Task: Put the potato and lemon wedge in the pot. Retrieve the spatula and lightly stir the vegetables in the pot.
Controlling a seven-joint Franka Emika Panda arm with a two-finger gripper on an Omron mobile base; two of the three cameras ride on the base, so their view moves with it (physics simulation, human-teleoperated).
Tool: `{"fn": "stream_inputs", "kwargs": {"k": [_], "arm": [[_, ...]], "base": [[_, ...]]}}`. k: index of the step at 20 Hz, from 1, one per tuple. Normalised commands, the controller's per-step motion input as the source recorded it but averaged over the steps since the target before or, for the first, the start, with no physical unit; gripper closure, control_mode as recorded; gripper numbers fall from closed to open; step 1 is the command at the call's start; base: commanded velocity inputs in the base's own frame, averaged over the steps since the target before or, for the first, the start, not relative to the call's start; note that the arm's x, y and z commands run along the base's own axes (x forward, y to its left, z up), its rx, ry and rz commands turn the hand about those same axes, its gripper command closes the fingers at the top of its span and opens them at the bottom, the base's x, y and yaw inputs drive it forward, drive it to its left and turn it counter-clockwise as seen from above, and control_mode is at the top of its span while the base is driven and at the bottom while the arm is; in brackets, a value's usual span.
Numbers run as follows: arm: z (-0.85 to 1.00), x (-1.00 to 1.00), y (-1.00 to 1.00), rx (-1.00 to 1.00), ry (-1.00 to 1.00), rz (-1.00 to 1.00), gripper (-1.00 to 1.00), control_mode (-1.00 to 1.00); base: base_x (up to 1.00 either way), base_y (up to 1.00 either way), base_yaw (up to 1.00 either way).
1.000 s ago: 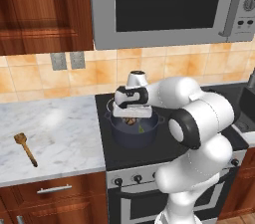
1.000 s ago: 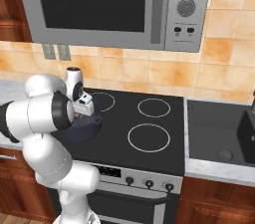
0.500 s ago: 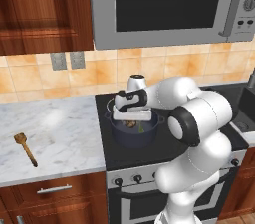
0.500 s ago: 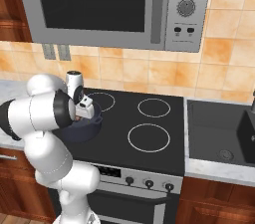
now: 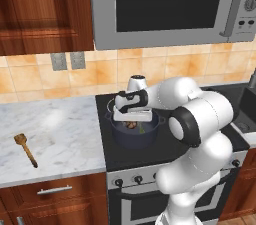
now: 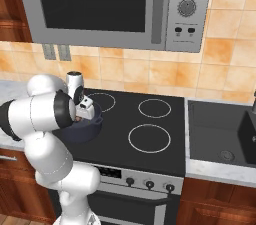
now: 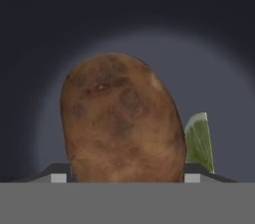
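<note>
Hand view shows the claw (image 7: 122, 178) spread wide over the mottled brown oval potato (image 7: 122, 123) and green-yellow lemon wedge (image 7: 199, 141) inside the dark blue-grey metal pot (image 5: 134, 134); potato judged firm, best gripped across its middle.

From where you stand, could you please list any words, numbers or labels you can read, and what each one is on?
No text is legible anywhere.
Microwave control panel: a dark display, a dial and small buttons, with markings too small to read.
Stove knobs: no readable markings.
Pot, potato, spatula: no labels.
</note>
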Motion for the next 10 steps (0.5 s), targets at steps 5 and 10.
{"fn": "stream_inputs", "kwargs": {"k": [5,10], "arm": [[0.00,0.00,0.00,0.00,0.00,0.00,-1.00,-1.00],[0.00,0.00,0.00,0.00,0.00,0.00,-1.00,-1.00]], "base": [[0.00,0.00,0.00],[0.00,0.00,0.00]]}}
